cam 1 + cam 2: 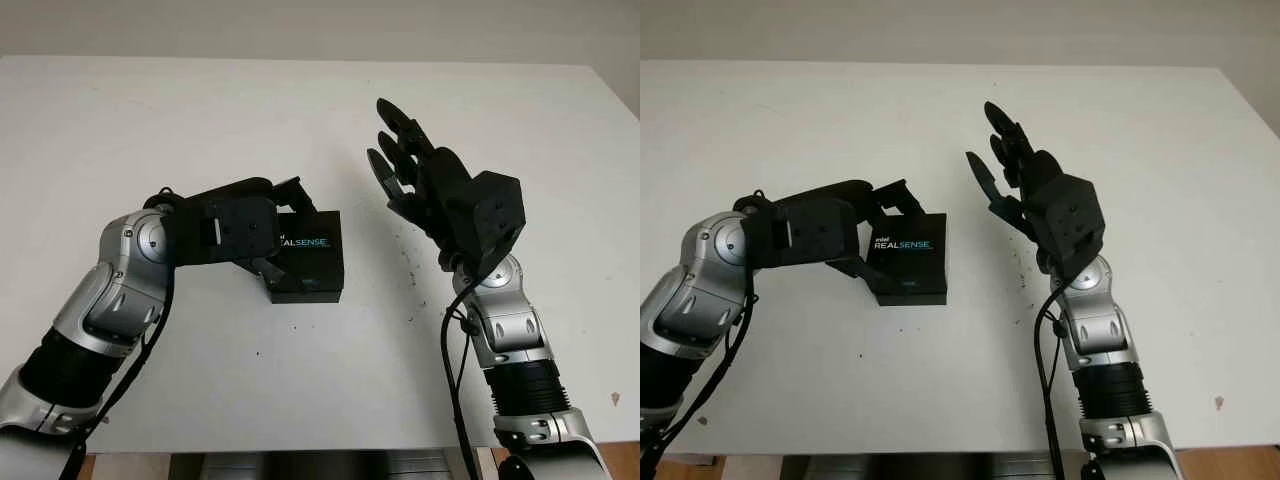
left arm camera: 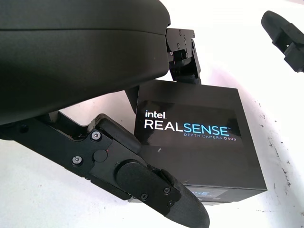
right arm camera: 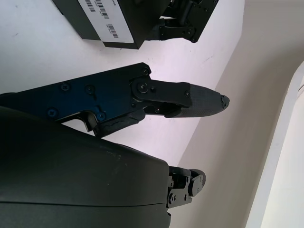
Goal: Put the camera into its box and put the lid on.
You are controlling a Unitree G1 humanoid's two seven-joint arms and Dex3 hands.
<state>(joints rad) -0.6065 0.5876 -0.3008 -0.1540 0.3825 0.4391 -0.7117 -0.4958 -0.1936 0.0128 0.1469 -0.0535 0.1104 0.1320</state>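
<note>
The black RealSense camera box (image 1: pixel 312 258) sits on the white table (image 1: pixel 150 120) with its lid on, label facing up (image 2: pixel 187 128). The camera itself is hidden. My left hand (image 1: pixel 288 238) is at the box's left end. One finger (image 2: pixel 183 52) is against the far edge and another (image 2: pixel 156 190) runs along the near edge, so the box sits between them. My right hand (image 1: pixel 400 150) is open and raised above the table, to the right of the box and apart from it. The box's barcode side (image 3: pixel 95 19) shows in the right wrist view.
Small dark specks (image 1: pixel 410 270) dot the table to the right of the box. The table's far edge (image 1: pixel 300 58) meets a pale wall. Its near edge (image 1: pixel 300 447) runs between my two arms.
</note>
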